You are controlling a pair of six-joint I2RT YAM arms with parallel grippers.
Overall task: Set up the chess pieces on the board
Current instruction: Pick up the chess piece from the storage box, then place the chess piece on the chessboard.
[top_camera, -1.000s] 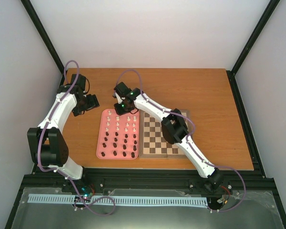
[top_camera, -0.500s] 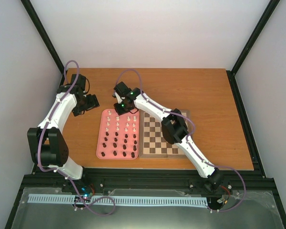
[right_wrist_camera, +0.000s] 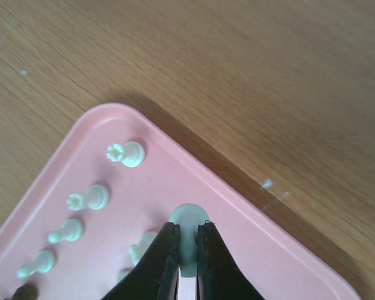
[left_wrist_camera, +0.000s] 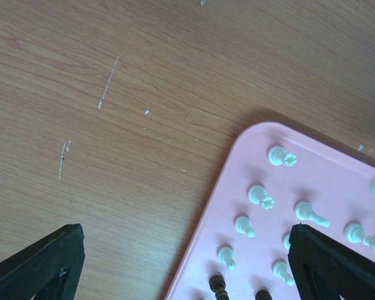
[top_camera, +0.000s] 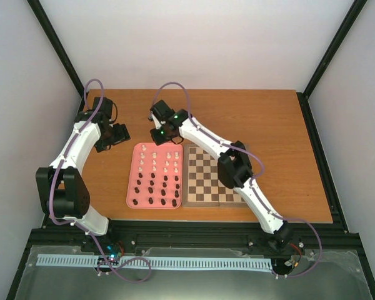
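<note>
- right gripper (right_wrist_camera: 187,232): fingers clamped tight on one white piece (right_wrist_camera: 187,215), pinched right btwn the pads. It's over the far end of the pink tray (right_wrist_camera: 262,253), near the far rim. Can't tell if the piece is off the tray floor or not.
- from the top cam that same gripper (top_camera: 157,134) sits at the tray's far edge, w/ the right arm stretched diagonally over the board (top_camera: 200,178).
- left gripper (top_camera: 115,134): wide open, nothing in it. Hangs over the wooden table (top_camera: 269,137) just left of the tray's far-left corner. On its wrist cam both fingers (left_wrist_camera: 44,265) are spread to the frame's bottom corners, w/ bare wood and the tray corner btwn them.
- chess pieces: every one I can spot is in the tray (top_camera: 132,181). White ones (top_camera: 156,164) are in the far rows, dark ones (top_camera: 155,187) in the near rows, all upright afaict.
- board sits right beside the tray on its right side, edges touching or v close, can't say which. Its right part is hidden under the arm.
</note>
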